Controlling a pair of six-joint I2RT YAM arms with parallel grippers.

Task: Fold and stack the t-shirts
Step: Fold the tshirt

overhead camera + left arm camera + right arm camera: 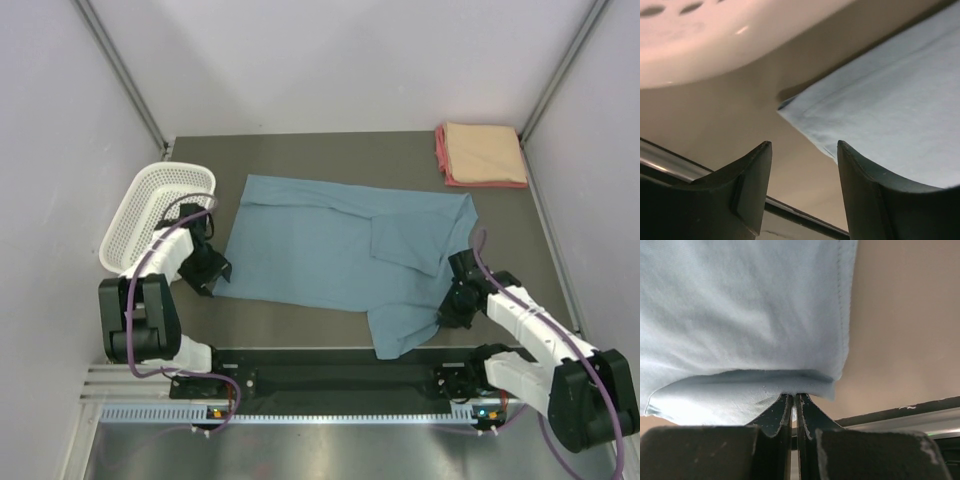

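At the near right, the right gripper (794,396) had its jaws pressed together on a fold of the blue-grey t-shirt (330,250). At the near left, the left gripper (804,145) stood with jaws wide and held nothing, just beside the shirt's corner. The shirt lay spread across the middle of the table (300,150). A white basket (160,205) leaned at the left. In the far right corner, a folded peach t-shirt (485,150) lay on a pink-red t-shirt (441,160).
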